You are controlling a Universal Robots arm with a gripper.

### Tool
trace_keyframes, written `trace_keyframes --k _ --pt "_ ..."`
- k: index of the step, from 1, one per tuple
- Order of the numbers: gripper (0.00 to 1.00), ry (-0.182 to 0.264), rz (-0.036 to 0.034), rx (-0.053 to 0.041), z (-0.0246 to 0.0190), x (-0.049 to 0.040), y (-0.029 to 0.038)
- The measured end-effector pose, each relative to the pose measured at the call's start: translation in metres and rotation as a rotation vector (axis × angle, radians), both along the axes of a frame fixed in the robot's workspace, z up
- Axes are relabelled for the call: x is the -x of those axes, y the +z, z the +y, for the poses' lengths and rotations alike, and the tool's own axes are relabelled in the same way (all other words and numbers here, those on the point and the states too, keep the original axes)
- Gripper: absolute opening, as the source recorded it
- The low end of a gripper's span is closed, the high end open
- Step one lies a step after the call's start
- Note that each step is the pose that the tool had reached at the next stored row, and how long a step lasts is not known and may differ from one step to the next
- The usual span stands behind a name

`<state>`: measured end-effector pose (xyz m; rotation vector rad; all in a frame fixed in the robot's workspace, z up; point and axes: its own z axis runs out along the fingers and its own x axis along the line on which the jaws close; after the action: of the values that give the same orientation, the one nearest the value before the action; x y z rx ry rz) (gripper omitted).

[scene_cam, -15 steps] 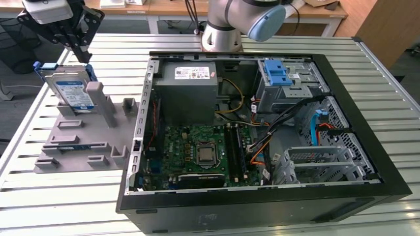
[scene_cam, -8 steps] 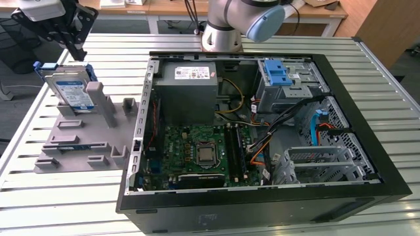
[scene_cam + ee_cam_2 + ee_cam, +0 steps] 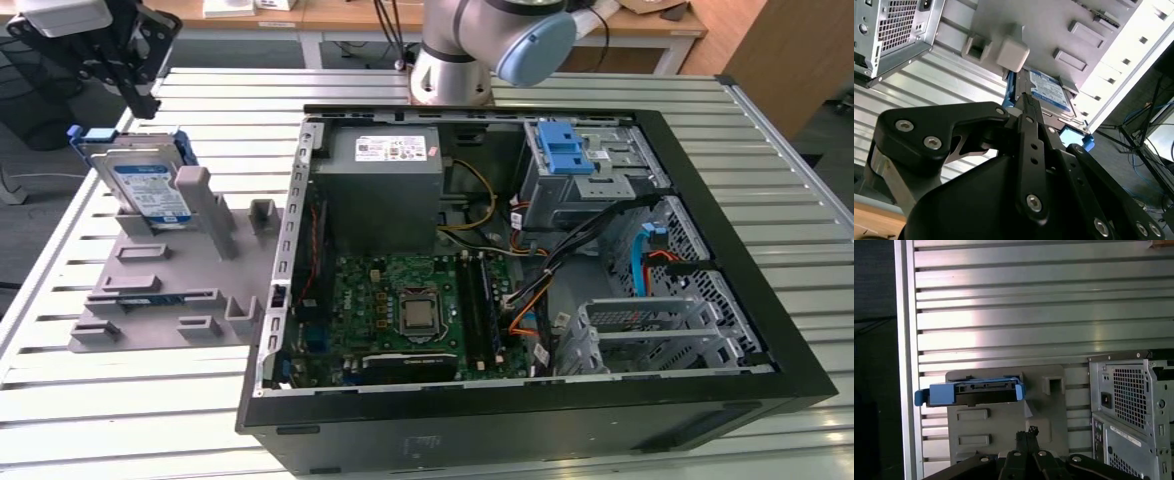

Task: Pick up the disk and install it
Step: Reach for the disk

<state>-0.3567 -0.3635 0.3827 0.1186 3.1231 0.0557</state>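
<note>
**Closed gripper above the standing disk**

The gripper [image 3: 1027, 432] hangs over the disk [image 3: 974, 388] without touching it. Its fingers are pressed together and pinch nothing. The disk stands on end in a grey holder [image 3: 160, 290], with a blue bracket [image 3: 83, 135] framing its edges. Its upper part rises clear of the holder's posts. The holder lies on the slatted table [image 3: 80, 400], just beside the open case [image 3: 747, 390], on the exterior view's left.

The disk looks rigid and dense for its size. Its metal faces are probably smooth enough to slip under a light pinch, and it would likely take a knock badly. The plastic bracket may flex, so it seems a poor place to grip. The soundest hold appears to be across the two flat faces near the free upper end, centred so that the weight hangs straight.
</note>
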Motion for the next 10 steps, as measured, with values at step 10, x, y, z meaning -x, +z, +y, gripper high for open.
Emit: trace_keyframes --k 10 --pt "0.11 0.0 0.0054 0.0097 0.0015 0.0084 -0.0022"
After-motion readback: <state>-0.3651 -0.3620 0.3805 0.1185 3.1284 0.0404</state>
